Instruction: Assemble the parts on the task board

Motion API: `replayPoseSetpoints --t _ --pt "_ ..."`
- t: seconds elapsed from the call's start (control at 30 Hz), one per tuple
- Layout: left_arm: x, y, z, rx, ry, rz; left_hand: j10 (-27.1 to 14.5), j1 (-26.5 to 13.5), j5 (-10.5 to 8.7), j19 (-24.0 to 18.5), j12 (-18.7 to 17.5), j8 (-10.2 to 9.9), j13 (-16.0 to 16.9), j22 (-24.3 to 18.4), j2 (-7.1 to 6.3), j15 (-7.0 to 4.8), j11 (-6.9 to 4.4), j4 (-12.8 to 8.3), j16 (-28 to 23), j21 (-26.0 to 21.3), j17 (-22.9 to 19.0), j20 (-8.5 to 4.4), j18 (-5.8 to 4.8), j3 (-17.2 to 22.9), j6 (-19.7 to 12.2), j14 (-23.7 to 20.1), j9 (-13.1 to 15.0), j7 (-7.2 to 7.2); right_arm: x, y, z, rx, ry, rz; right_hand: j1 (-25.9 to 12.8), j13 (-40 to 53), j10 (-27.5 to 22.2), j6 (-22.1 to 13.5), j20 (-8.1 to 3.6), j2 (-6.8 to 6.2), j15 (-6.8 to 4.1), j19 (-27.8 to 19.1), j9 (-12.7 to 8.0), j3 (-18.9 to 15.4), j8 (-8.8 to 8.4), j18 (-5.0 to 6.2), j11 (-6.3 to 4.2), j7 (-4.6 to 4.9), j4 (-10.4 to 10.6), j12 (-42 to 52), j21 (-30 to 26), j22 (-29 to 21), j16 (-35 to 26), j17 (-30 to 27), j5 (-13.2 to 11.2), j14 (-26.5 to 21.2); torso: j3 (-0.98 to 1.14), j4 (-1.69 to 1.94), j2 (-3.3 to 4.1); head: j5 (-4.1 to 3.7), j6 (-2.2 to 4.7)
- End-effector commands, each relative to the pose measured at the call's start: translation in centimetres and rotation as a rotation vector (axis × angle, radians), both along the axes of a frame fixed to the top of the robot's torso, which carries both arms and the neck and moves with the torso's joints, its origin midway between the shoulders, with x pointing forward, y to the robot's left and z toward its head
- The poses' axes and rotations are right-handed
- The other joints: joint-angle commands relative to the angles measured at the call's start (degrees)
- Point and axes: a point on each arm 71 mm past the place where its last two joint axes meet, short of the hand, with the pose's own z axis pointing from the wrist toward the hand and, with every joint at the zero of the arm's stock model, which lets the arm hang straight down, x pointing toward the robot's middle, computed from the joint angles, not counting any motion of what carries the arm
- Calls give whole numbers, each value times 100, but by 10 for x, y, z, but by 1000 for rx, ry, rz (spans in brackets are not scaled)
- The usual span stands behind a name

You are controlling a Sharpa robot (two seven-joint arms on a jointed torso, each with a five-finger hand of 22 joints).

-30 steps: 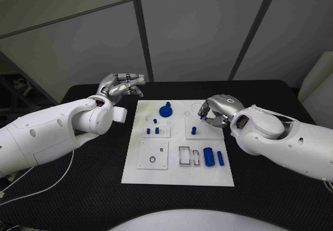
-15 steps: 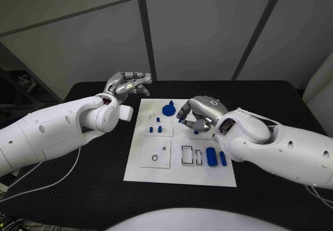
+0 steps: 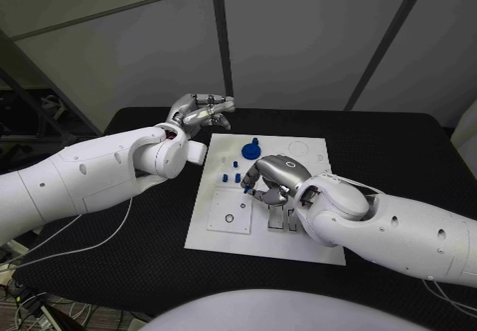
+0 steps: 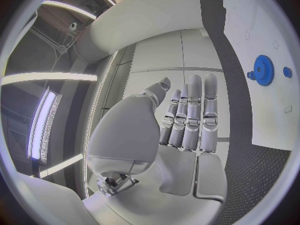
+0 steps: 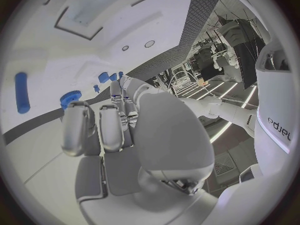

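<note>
Fingers of our right hand [image 3: 270,181] curl over the task board [image 3: 267,238] centre, apparently pinching a small blue part [image 3: 245,188], though we cannot tell. Our left hand [image 3: 202,110] waits empty, fingers straight, at ten o'clock, off the board, keeping clear.

The bench [image 3: 398,145] wears a black, matt, finely textured cover. The board [image 3: 308,157] is smooth white plastic with a dull sheen. The parts [image 3: 251,149] look like glossy blue plastic. Both arms [image 3: 89,172] have glossy white shells, and the fingers [image 4: 190,120] are brushed silver metal.
</note>
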Motion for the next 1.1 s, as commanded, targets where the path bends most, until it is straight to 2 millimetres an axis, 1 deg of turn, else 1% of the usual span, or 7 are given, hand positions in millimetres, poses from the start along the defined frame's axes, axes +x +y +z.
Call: replayPoseSetpoints --t 0.03,0.2,0.37,0.5,0.73,0.97,1.1 --pt "1 -2 2 -6 -7 -7 -44 8 27 3 31 -22 -10 -8 8 -5 0 -2 -16 -38 -5 -15 20 -29 -19 -26 -7 38 -2 4 -4 -26 6 34 -43 -2 13 10 -19 -8 -35 11 10 4 -2 33 24 20 -35 -20 16 -5 24 -5 22 292 2 -1 -8 61 -36" --pt "2 -3 1 -7 -8 -8 -58 15 27 4 35 -30 -13 -10 6 -3 4 -8 -13 -41 -10 -14 20 -30 -36 -27 -9 44 -6 8 -12 -44 24 49 -49 -3 9 5 -18 -8 -33 8 9 7 -7 34 26 23 -40 -28 12 -10 22 -10 25 291 9 -5 -3 134 -74" --pt "2 -4 1 -7 -7 -9 -63 17 28 5 37 -34 -14 -11 5 -2 6 -11 -12 -42 -12 -13 20 -31 -44 -27 -10 47 -8 9 -17 -61 36 54 -55 -4 7 2 -17 -8 -32 6 9 8 -9 35 28 25 -42 -32 10 -13 23 -9 26 290 10 -17 -6 167 -103" --pt "2 -5 1 -7 -7 -11 -89 16 28 8 53 -61 -18 -15 2 6 18 -15 -5 -49 -23 -8 18 -43 -98 -27 -15 69 -9 10 -19 -73 31 57 -59 -4 6 2 -17 -9 -31 5 9 8 -10 35 28 25 -43 -34 9 -15 20 -13 26 290 4 -11 -6 170 -116" --pt "3 -6 1 -9 -6 -15 -100 15 28 10 60 -72 -20 -17 1 9 23 -15 -3 -52 -27 -6 18 -47 -118 -27 -16 76 -9 11 -21 -90 25 59 -61 -4 6 1 -17 -9 -31 5 10 7 -10 35 29 26 -43 -34 8 -16 19 -14 26 289 6 -4 -4 186 -142" --pt "3 -6 0 -9 -5 -17 -104 16 28 10 63 -75 -20 -18 1 10 24 -16 -1 -53 -29 -5 18 -49 -125 -28 -16 79 -7 11 -22 -103 16 52 -71 -4 6 0 -15 -10 -29 0 10 6 -12 37 30 27 -44 -38 1 -26 15 -21 26 288 9 -13 -1 199 -154" --pt "3 -6 0 -9 -4 -19 -104 16 28 10 63 -75 -20 -18 1 10 24 -16 -1 -53 -29 -5 18 -49 -125 -28 -16 79 -7 11 -23 -116 16 52 -71 -4 6 0 -15 -10 -29 0 10 6 -12 37 30 27 -44 -38 1 -26 15 -21 26 288 4 -10 1 201 -168"
